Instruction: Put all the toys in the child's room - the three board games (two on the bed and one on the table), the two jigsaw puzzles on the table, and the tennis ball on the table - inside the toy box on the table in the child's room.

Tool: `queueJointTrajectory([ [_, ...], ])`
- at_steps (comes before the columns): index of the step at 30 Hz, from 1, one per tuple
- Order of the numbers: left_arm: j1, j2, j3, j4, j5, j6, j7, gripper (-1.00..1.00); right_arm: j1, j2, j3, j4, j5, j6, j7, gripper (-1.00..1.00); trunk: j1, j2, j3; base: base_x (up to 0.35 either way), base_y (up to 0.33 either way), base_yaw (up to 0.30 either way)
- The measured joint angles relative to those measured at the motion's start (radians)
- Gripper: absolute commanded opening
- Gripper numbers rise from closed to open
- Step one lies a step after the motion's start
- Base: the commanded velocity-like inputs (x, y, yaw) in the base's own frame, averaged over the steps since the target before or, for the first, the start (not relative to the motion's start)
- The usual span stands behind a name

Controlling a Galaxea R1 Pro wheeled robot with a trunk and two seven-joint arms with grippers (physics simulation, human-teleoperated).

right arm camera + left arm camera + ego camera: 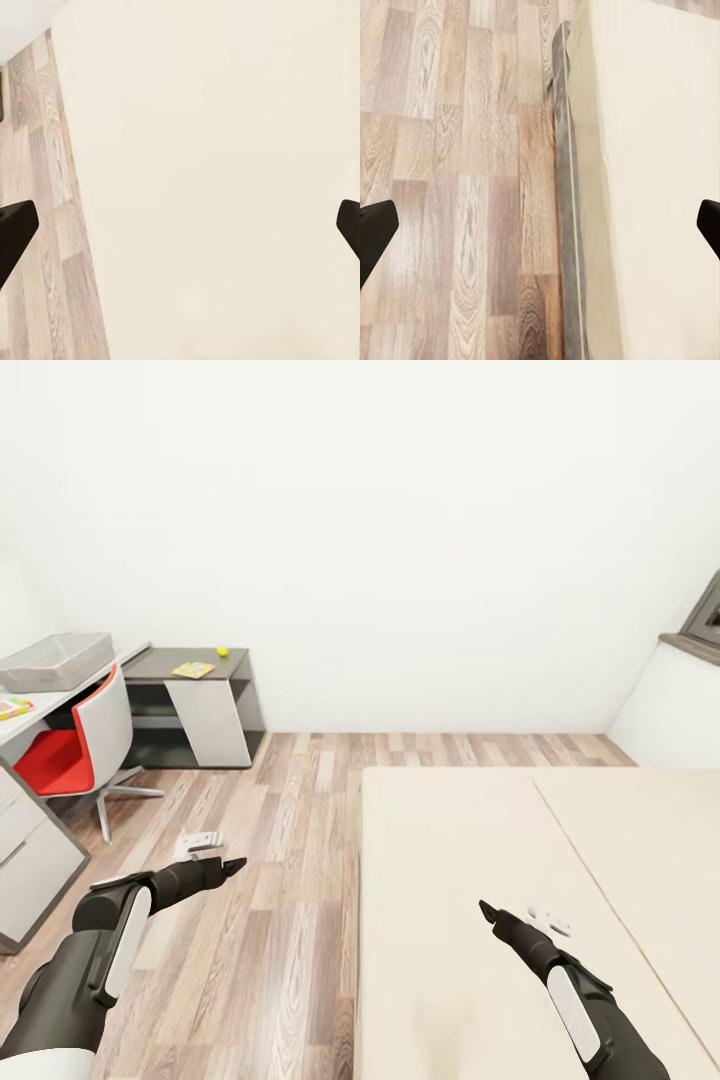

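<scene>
- A wheeled robot stands in a child's room at the edge of the bed, both arms stretched forward and low, nothing in either grip.
- The left claw hangs over the wooden floor; its wrist camera shows two dark fingertips set wide apart, open and empty, above the seam where floor meets bed.
- The right claw hovers over the pale bedcover; its fingertips likewise stand wide apart, holding nothing.
- No board games can be made out on the stretch of bed in sight.
- Across the room, the tennis ball sits on a dark counter by the wall, near a flat yellow-green box that may be a puzzle or a game.
- The toy box, a grey open bin, rests on a lighter counter beside a red chair; another colourful flat item lies just in front of it.
- Judged from this, the robot is between pickups, searching or travelling; nothing visibly sits in the bin.
- The next move likely calls for turning the base toward a toy, then lowering an open claw over it.
</scene>
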Motion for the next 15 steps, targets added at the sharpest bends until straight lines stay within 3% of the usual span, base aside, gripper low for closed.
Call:
queueJointTrajectory([
  [15, 0.000, -0.001, 0.000, 0.000, 0.000, 0.000, 0.000, 1.00, 0.000, 0.000, 0.000, 0.000, 0.000, 0.000, 0.000, 1.00, 0.000, 0.000, 0.025, 0.000, 0.000, 0.000],
])
